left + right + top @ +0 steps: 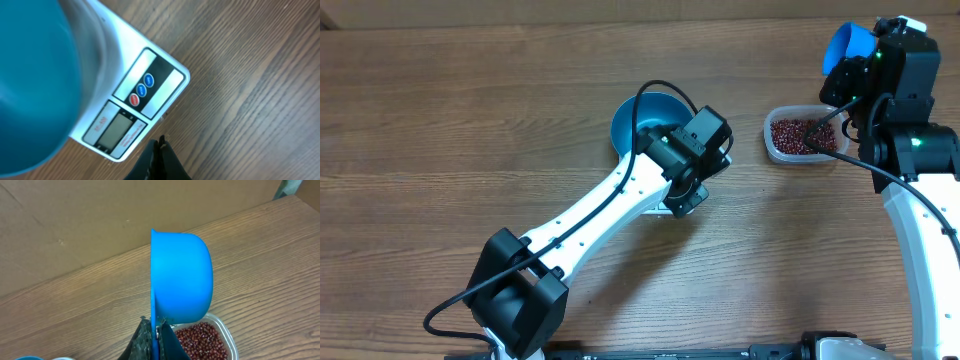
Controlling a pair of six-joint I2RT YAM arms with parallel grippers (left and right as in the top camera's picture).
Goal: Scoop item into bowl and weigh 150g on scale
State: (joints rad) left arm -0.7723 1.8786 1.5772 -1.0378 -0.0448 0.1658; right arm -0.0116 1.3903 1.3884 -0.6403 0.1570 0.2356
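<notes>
Judging by the beans [804, 134], all of which seem to lie in the clear tub [769, 140] at the upper right of the overhead frame, we take the scooping step to be just starting. The tub holds a shallow dark red heap. Above it, the right gripper [154, 330] is clamped on the handle of the blue scoop [182, 277], which stands on edge with no beans that we can see inside.

Toward the centre of the frame, the blue bowl [625, 125] sits on the white scale [150, 92]. The part of the bowl that the arm does not cover looks empty. We cannot read the scale's display.

The left gripper [159, 147] is pinched closed on nothing, just off the scale's front edge.

Next, we think, the scoop must tip mouth-down into the heap, come up level, and travel left to the bowl without spilling on the wooden table [440, 120].
</notes>
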